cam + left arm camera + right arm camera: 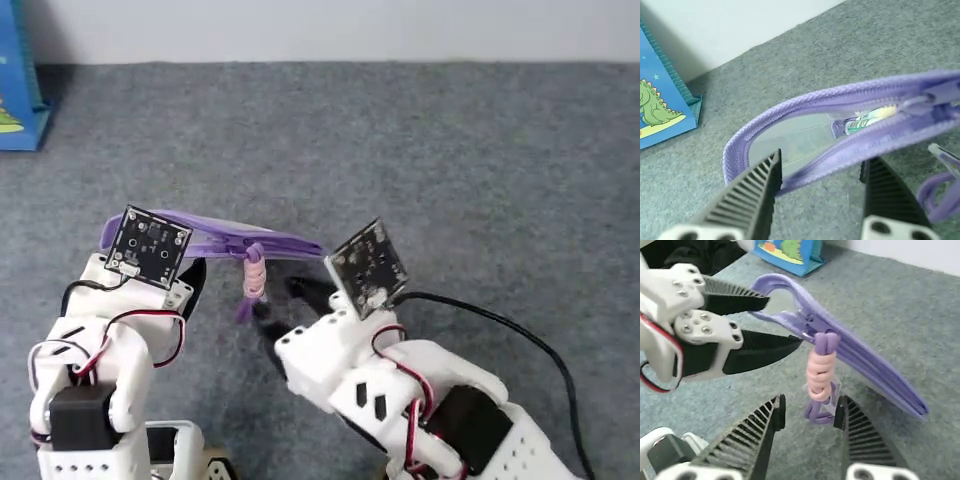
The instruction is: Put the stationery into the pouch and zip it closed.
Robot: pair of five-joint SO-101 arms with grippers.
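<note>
Pouch [215, 240]: purple, flat, with a clear window panel, standing edge-up over the grey surface [450, 150] between the two arms; whether its lower edge rests on the surface cannot be told. Zip partly run: shut along the stretch toward the right arm, gaping at the end toward the left arm. Stationery [865, 120] lies inside, seen through the gap as a small tube-like item with a green and white label; further detail not legible. A pull cord [820, 375], purple with pink coils wound round it, hangs from the slider about midway along the zip. Left gripper [824, 159]: at the gaping end, fingers [757, 192] spread wide, the pouch's near lip passing between them; no firm clamp evident. Right gripper [811, 401]: low, below the slider, fingers [757, 440] parted, the cord's lower end hanging between the tips, not pinched. Blue box [660, 115] with a dinosaur print stands at the wall, well apart from the pouch.
</note>
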